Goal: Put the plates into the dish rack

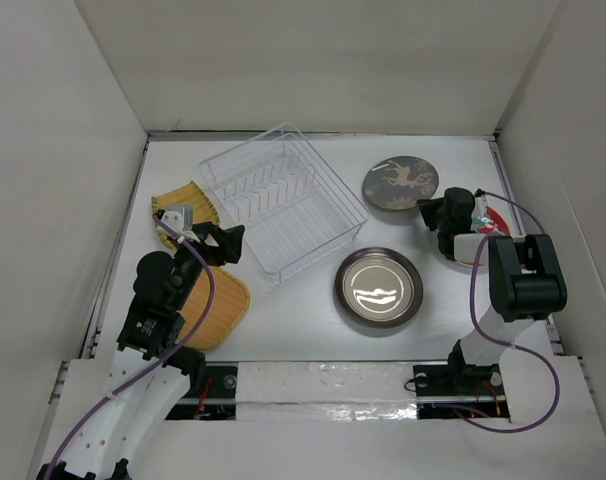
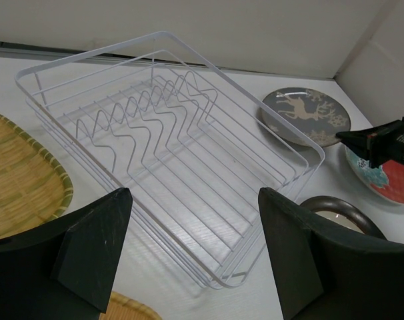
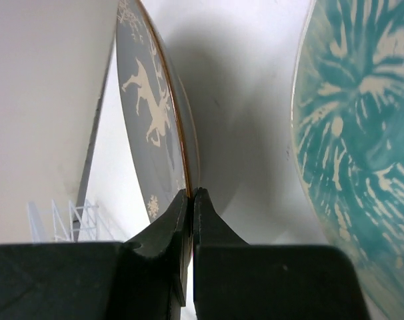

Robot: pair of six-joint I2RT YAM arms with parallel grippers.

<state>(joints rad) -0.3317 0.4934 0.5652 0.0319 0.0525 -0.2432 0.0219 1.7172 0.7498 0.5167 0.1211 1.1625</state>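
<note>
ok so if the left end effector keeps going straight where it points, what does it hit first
Likely a wall: the open left end effector points almost level and would pass over the dish rack, with nothing else visible between, though depth is unclear.

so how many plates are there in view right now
5. Dark deer plate at back right, red plate at the right edge, partly covered, silver plate centre, fan-shaped yellow plate left of the dish rack, round yellow plate near left.
</note>
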